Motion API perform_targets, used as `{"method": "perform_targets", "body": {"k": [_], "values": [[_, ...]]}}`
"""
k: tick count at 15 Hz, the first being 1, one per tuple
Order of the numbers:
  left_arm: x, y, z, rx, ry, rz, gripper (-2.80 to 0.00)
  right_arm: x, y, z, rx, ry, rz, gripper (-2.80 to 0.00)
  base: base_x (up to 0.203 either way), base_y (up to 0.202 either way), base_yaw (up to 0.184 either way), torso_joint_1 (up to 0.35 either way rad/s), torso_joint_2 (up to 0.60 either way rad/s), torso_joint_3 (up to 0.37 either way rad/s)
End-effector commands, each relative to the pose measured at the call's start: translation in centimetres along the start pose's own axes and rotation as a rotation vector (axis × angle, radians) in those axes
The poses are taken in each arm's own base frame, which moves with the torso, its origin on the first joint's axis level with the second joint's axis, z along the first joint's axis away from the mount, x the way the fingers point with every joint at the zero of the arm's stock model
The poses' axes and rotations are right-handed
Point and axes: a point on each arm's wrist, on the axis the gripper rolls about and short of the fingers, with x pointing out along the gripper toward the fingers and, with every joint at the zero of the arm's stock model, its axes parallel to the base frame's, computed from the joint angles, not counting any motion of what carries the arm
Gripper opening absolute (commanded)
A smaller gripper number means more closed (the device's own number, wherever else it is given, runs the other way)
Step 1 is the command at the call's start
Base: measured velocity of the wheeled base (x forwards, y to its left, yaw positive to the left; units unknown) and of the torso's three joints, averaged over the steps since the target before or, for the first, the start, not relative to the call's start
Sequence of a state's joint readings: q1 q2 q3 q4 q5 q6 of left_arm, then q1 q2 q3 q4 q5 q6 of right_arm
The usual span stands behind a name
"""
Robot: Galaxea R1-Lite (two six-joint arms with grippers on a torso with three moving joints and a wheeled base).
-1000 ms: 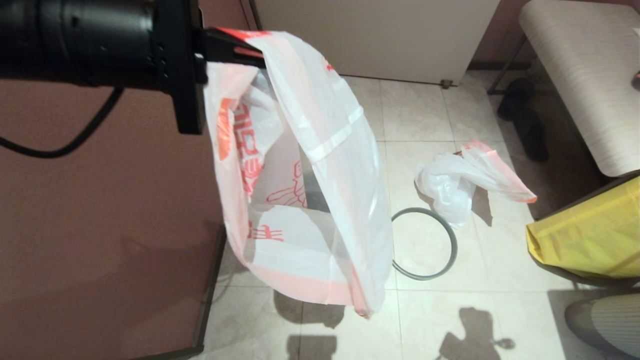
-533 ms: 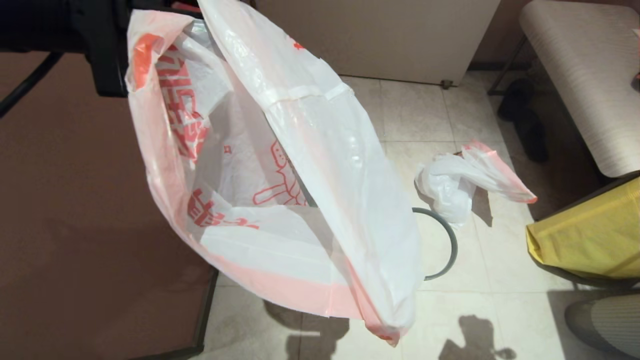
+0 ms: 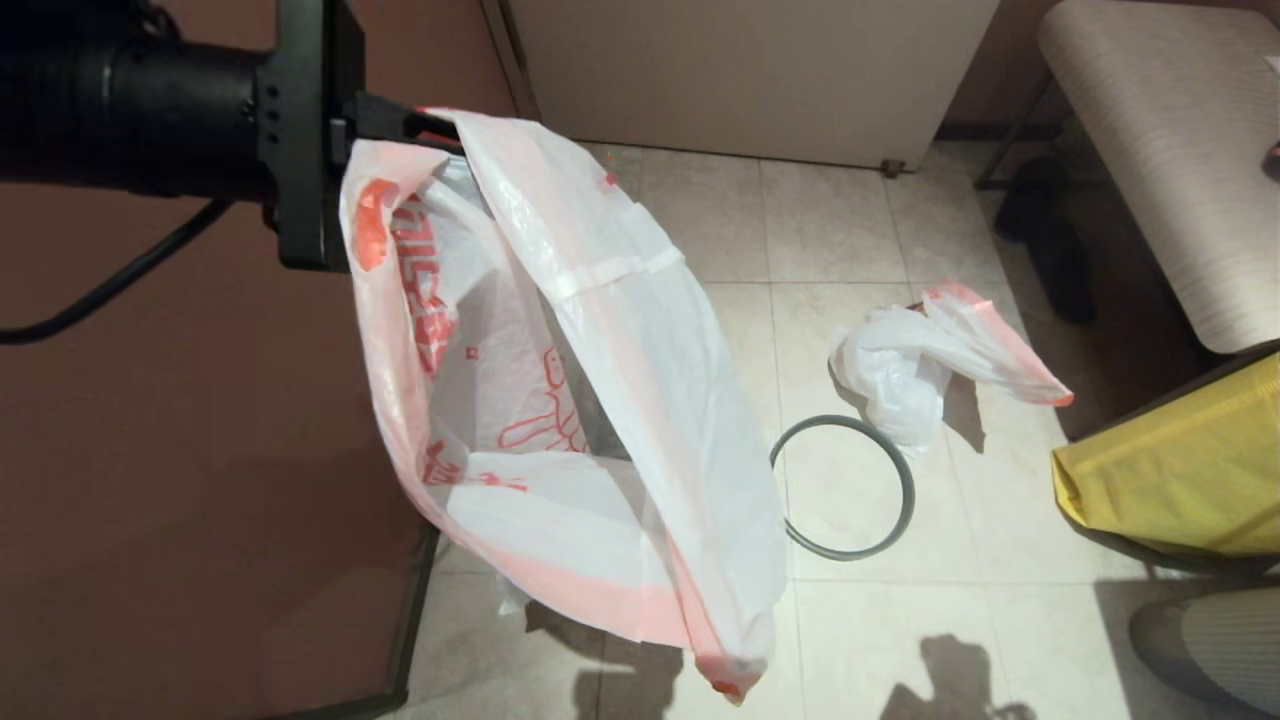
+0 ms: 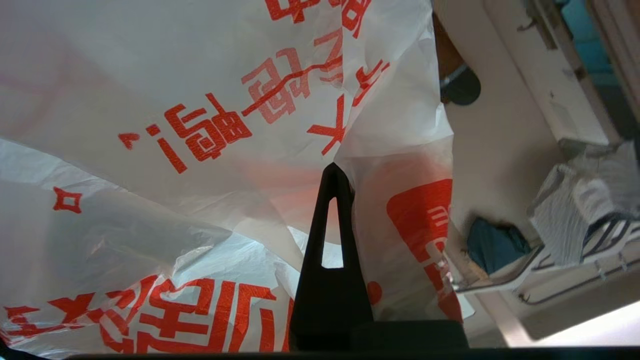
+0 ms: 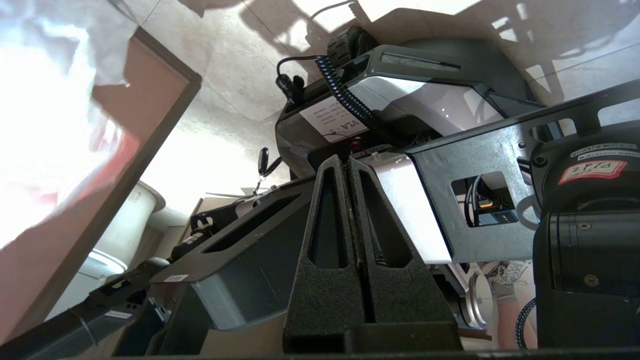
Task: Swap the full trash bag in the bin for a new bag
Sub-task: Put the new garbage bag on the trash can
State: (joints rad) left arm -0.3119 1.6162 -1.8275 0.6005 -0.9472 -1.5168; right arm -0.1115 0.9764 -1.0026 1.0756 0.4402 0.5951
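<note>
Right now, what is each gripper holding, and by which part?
The left gripper is shut on the new bag, pinching it at its top edge near the mouth, so the bag hangs open. The right gripper is shut and holds nothing.

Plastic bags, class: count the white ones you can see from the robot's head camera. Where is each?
2. The new bag with red print hangs from the left gripper. The full trash bag lies on the floor beside the grey ring. Others may be hidden.

two white bags (image 3: pixel 560 420) (image 3: pixel 920 370), one grey ring (image 3: pixel 845 487)
</note>
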Motion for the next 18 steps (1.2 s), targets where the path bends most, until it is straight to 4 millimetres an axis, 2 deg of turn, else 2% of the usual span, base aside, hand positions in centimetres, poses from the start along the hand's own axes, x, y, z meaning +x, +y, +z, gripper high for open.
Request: {"method": "perform_targets", "body": {"k": [1, 3, 4, 7, 11, 16, 18], "values": [[1.9, 1.9, 5.2, -0.126, -0.036, 0.059, -2.80, -0.1, 0.1, 0.0, 0.003, 0.001, 0.002, -2.80, 0.000, 0.000, 0.000, 0.000, 0.00, 0.000], [3.0, 2.9, 8.6, -0.165, -0.054, 0.079, -2.80, -0.2, 0.2, 0.1, -0.005, -0.006, 0.009, -2.80, 0.000, 0.000, 0.000, 0.000, 0.00, 0.000], [2.9, 2.4, 8.9, -0.096, -0.045, 0.066, -2.80, -0.3, 0.2, 0.0, -0.011, -0.011, 0.014, -2.80, 0.000, 0.000, 0.000, 0.000, 0.00, 0.000], [2.3, 0.2, 8.1, 0.082, -0.019, -0.011, -2.80, -0.7, 0.6, 0.2, -0.035, -0.022, 0.032, -2.80, 0.000, 0.000, 0.000, 0.000, 0.00, 0.000], [2.5, -2.6, 8.9, 0.297, -0.045, -0.188, -2.80, -0.9, 1.2, 0.3, -0.081, -0.028, 0.065, -2.80, 0.000, 0.000, 0.000, 0.000, 0.00, 0.000], [5.3, -2.1, 13.5, 0.282, -0.061, -0.286, -2.80, -1.1, 2.4, 0.5, -0.191, 0.020, 0.233, -2.80, 0.000, 0.000, 0.000, 0.000, 0.00, 0.000], [5.3, -2.2, 13.5, 0.264, -0.060, -0.293, -2.80, 0.1, 3.2, 1.6, -0.302, -0.026, 0.312, -2.80, 0.000, 0.000, 0.000, 0.000, 0.00, 0.000]]}}
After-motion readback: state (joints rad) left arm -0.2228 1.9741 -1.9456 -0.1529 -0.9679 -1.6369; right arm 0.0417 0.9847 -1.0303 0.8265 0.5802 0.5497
